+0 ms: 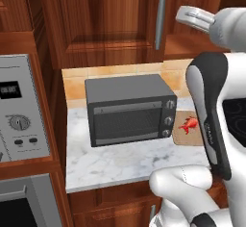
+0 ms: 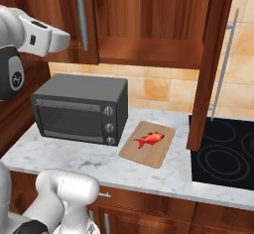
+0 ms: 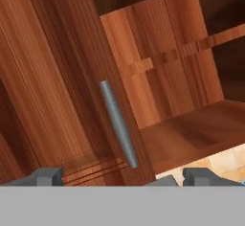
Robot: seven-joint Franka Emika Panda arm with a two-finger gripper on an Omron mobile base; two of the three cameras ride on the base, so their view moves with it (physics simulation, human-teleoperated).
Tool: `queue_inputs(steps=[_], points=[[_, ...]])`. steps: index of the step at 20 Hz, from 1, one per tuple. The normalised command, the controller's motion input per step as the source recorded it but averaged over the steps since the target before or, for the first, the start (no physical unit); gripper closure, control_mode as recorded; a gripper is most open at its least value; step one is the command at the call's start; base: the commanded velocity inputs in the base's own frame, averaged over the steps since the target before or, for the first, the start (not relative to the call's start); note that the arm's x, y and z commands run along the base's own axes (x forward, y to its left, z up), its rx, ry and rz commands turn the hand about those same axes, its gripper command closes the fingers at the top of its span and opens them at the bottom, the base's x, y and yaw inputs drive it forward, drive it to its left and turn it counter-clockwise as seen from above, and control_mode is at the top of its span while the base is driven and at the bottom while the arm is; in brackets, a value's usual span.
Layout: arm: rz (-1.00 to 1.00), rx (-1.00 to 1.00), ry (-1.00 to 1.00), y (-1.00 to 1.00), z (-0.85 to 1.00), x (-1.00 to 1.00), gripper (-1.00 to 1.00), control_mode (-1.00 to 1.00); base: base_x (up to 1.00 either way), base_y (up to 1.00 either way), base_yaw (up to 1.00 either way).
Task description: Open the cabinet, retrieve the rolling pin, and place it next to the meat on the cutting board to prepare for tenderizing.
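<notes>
Gripper (image 3: 122, 176) wide open, holding nothing, facing cabinet (image 2: 149, 25) w/ right door swung out (left door shut); meat (image 2: 150, 139) on cutting board (image 2: 163, 151) beside toaster oven (image 2: 79, 106).

Grey toaster oven (image 1: 130, 108), black cooktop (image 2: 223, 153)

Counter below the cabinet (image 2: 149, 20)

The oven (image 2: 82, 108) stands on the counter (image 2: 64, 158); right of it lies the board (image 2: 161, 151), the meat (image 2: 150, 139) on it, and further right the cooktop (image 2: 223, 153). The right cabinet door (image 2: 211, 64) stands open.
</notes>
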Motion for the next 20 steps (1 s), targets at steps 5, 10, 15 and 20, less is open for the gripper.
queue_inputs(steps=[5,10,15,20], points=[[0.03,-0.19,0.09,0.16,-0.22,0.04,-1.00,-1.00,0.00,0.00,0.00],[0.01,-0.17,0.13,0.18,-0.20,0.34,-1.00,-1.00,0.00,0.00,0.00],[0.00,-0.12,0.07,0.01,-0.18,0.45,-1.00,-1.00,0.00,0.00,0.00],[0.00,-0.07,0.00,0.00,-0.12,0.44,-1.00,-1.00,0.00,0.00,0.00]])
